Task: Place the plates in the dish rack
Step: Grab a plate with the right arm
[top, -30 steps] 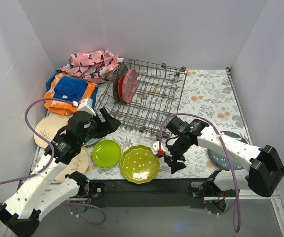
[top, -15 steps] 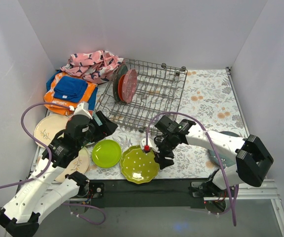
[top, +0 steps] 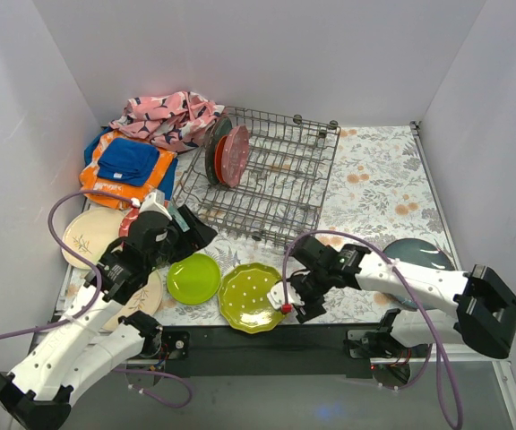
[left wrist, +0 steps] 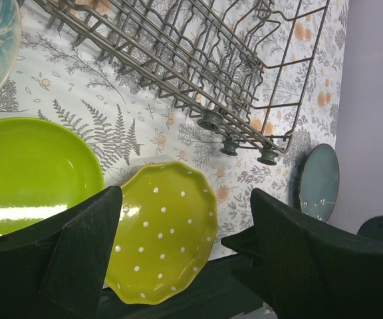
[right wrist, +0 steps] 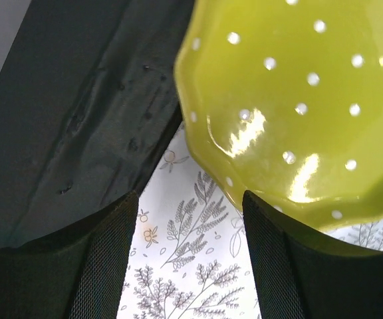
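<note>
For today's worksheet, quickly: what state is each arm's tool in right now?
Left tool: open, holding nothing.
Right tool: open, holding nothing, close by the edge of the dotted lime plate.

My left arm (top: 79,336) and right arm (top: 419,285) are white shells with black joints, each trailed by a looping purple cable (top: 49,218). My fingers (left wrist: 72,259) are broad, black and finely meshed. A small red tab (top: 286,307) sits by the right gripper (top: 301,305).

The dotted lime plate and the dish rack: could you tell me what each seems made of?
Dotted lime plate: likely glazed ceramic, glossy; sharp light glints on its scalloped surface. Dish rack: probably coated metal wire, dark grey; thin rigid rods.
</note>
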You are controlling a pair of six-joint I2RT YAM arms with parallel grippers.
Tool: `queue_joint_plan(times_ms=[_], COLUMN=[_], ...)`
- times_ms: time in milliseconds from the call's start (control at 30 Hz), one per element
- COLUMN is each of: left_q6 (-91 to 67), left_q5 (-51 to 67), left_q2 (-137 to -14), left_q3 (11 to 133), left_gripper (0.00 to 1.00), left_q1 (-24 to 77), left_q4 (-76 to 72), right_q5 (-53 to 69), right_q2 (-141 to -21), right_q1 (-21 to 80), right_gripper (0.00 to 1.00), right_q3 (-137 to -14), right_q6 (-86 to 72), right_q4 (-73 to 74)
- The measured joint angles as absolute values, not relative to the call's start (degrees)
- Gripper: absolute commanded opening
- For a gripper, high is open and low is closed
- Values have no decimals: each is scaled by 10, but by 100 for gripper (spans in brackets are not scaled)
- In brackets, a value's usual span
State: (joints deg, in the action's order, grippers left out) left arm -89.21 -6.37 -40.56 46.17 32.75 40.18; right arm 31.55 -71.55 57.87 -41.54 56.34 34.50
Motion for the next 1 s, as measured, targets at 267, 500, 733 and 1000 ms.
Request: queue_joint_plan(times_ms=[267,500,733,1000], left_q6=[-929,-956,-980,-1013], left_q5=[-31,-5,20,49], left_q2=[-409,-408,-404,-403], left_q3=[422,401,389,376], left_gripper=[77,77,77,77], left_q1=[328,328,328,328], left_q4=[372,367,359,357], right_q5=[279,229,201,182], right_q2=[-715,-744,-746,-750], right_q1=[647,700,726,735], right_gripper=[67,59,38,1], right_q3=[-385,-367,-340,-339], right_q6=[628,644,652,653], right_q4=[278,213,182,150])
